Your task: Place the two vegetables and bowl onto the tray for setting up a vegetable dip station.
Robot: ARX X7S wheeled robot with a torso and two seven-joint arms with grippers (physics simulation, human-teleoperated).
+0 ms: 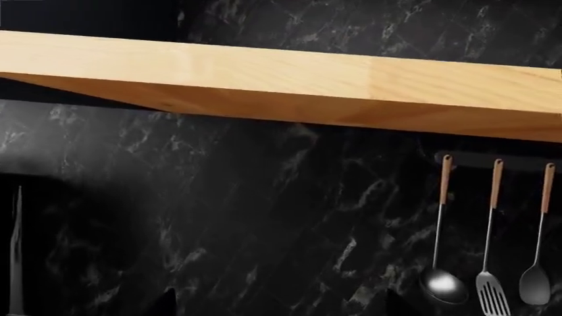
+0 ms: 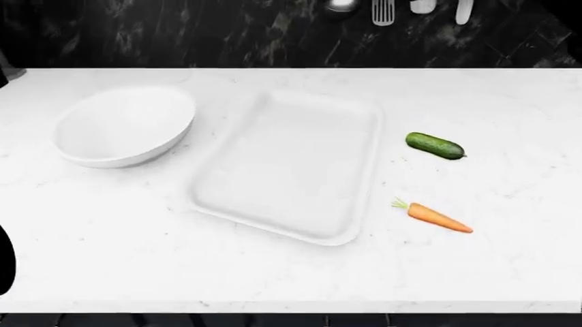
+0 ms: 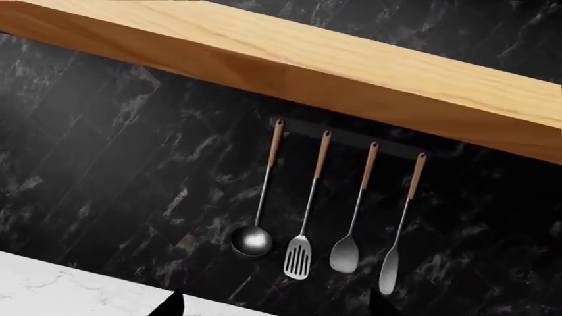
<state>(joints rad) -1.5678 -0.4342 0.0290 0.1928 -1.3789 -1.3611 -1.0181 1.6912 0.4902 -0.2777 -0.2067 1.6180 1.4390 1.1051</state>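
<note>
In the head view the white rectangular tray (image 2: 272,116) lies in the middle of the white counter. The round white bowl (image 2: 125,126) stands upright to its left, apart from it. The dark green cucumber (image 2: 435,145) and the orange carrot (image 2: 438,218) lie to the tray's right, the carrot nearer the front edge. Neither gripper shows in the head view. My left gripper (image 1: 279,306) and my right gripper (image 3: 275,306) each show only two dark fingertips set wide apart, empty, facing the black marble wall. None of the task's things show in the wrist views.
A wooden shelf (image 1: 281,79) runs along the wall above hanging utensils (image 3: 307,204), whose lower ends show at the head view's top (image 2: 382,10). A dark shape (image 2: 5,262) sits at the head view's left edge. The counter's front edge (image 2: 291,310) is close.
</note>
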